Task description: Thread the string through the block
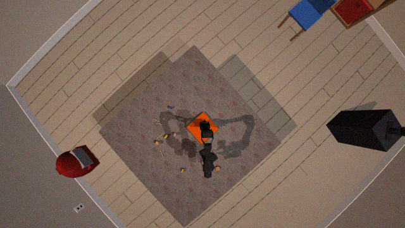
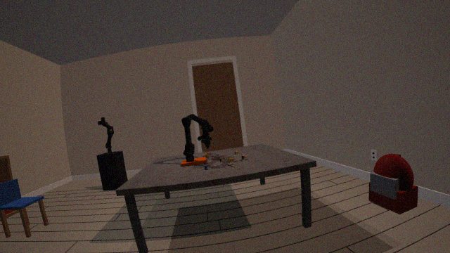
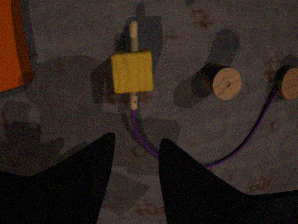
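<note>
The yellow wooden block [image 3: 132,75] stands ahead of the fingers in the wrist view. The stick [image 3: 134,102] shows at both sides of it, a long end on the far side and a short end on the near side; the part between is hidden by the block. The purple string [image 3: 242,150] runs from the near end, curves past the right fingertip and reaches the round wooden button [image 3: 290,84] [image 1: 218,168]. My gripper [image 3: 137,143] [image 2: 207,146] is partly open, with nothing between its fingertips, short of the stick's near end. The string passes below the right finger.
A wooden round piece [image 3: 227,83] stands between block and button. The orange base [image 3: 11,50] [image 1: 191,128] is at the wrist view's left edge. Loose sticks [image 1: 157,121], a yellow piece [image 1: 182,170], another yellow piece [image 1: 166,136] and a blue piece [image 1: 170,107] lie on the table.
</note>
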